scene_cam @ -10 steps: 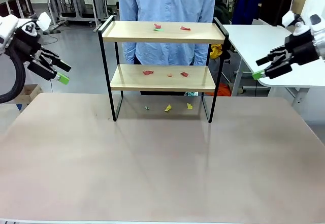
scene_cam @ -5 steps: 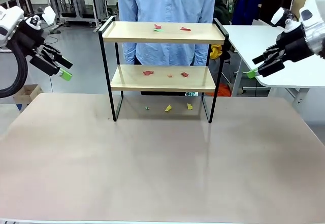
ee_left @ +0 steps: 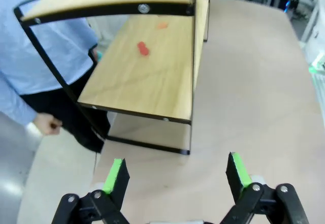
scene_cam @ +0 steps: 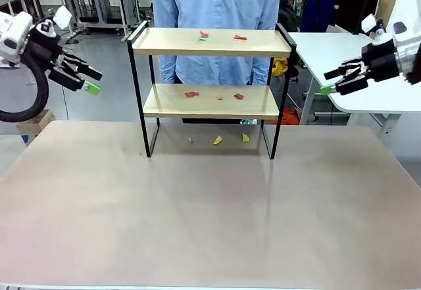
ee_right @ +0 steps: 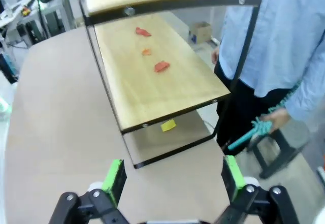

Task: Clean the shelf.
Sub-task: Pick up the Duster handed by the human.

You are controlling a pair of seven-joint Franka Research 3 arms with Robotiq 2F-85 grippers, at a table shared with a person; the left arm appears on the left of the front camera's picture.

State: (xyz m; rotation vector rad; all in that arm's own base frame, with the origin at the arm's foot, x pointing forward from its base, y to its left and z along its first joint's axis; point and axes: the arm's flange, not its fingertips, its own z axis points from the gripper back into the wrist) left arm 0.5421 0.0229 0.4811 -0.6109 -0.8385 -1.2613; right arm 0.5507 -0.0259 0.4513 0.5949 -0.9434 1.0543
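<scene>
The shelf [scene_cam: 210,102] stands at the far middle of the table, two light wooden boards in a black frame. Small red and green scraps [scene_cam: 204,34] lie on its top board and red and orange ones [scene_cam: 191,94] on the lower board. More scraps [scene_cam: 218,140] lie on the table beneath. My left gripper [scene_cam: 94,81] hovers open, left of the shelf, apart from it. My right gripper [scene_cam: 327,83] hovers open to its right. The left wrist view has open fingers [ee_left: 176,173] facing the shelf's end [ee_left: 147,66]. The right wrist view has open fingers [ee_right: 172,174] facing the other end [ee_right: 152,76].
A person in a blue shirt [scene_cam: 217,0] stands behind the shelf, one hand [ee_right: 278,117] holding a teal tool [ee_right: 249,132]. A white table [scene_cam: 342,60] stands at the right, a cardboard box [scene_cam: 33,122] on the floor at the left. The beige table [scene_cam: 210,211] spreads wide in front.
Both grippers have drawn a little inward toward the shelf's ends, staying open. The shelf and the scraps have not moved.
</scene>
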